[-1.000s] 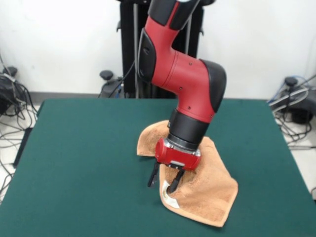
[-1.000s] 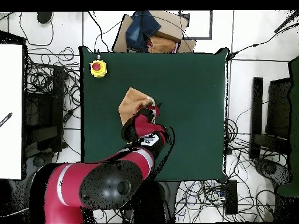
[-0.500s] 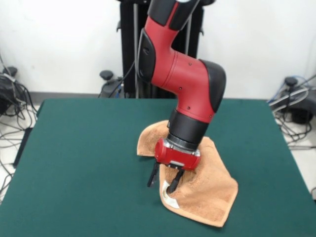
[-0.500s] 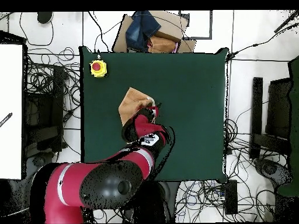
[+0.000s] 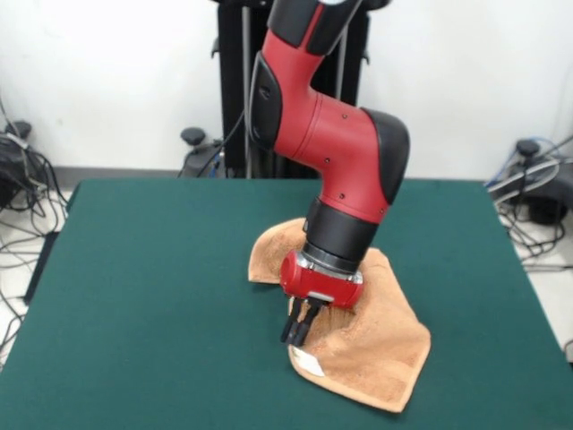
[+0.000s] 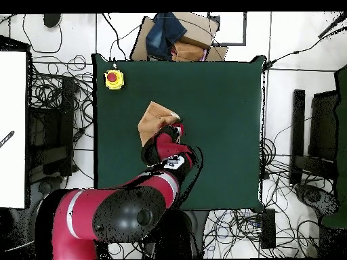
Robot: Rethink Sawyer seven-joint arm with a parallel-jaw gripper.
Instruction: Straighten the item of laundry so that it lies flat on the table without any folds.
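We see a yellow box with a round red button (image 6: 114,79), a brown cardboard box holding blue cloth (image 6: 177,35), and black cables (image 6: 51,108) on the floor.

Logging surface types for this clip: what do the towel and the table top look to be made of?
The towel looks like tan-orange terry cloth: matte, nubbly, lying in soft folds, with a small white label. The table top looks like dark green felt or a similar fabric: flat, even, no shine.
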